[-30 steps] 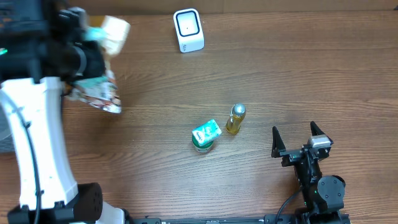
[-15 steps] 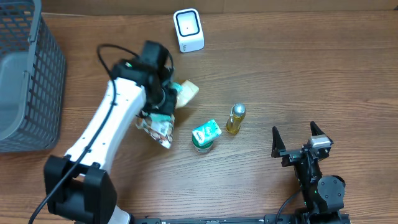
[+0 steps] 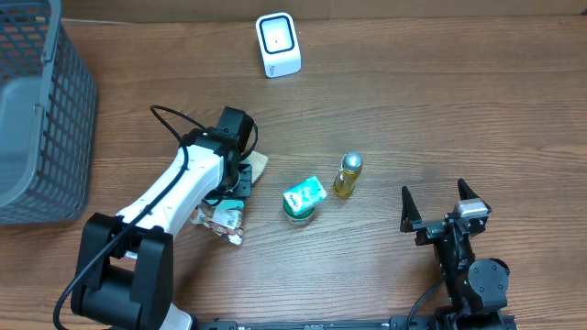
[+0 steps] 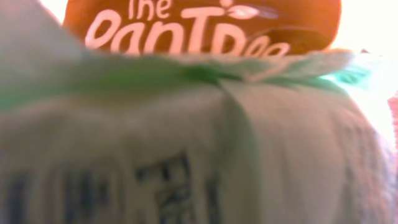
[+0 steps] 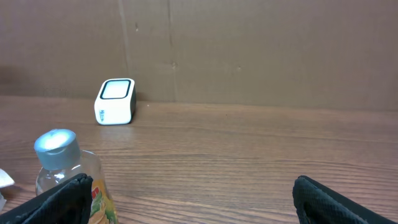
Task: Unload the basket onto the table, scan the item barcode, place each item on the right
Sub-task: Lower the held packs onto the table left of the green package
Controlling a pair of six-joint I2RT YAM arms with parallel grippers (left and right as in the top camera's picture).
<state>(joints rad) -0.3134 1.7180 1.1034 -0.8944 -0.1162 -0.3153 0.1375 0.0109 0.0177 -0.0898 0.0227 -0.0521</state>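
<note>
Wooden counter (image 3: pixel 440 101) carries our work. The white scanner (image 3: pixel 278 44) stands at the far edge, well apart from the crinkled snack packet (image 3: pixel 223 218) lying near-left under our left hand (image 3: pixel 234 188). We cannot tell whether that hand pinches it. Our right hand (image 3: pixel 442 203) rests spread wide. No barcode faces the scanner, so we judge the scan is not yet done.

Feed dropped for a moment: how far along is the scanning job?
Done: nothing visibly scanned. In hand: left gripper is at the snack packet on the table, grip unclear. Left: green tub and bottle stand far from the scanner; right gripper idle, open.
</note>
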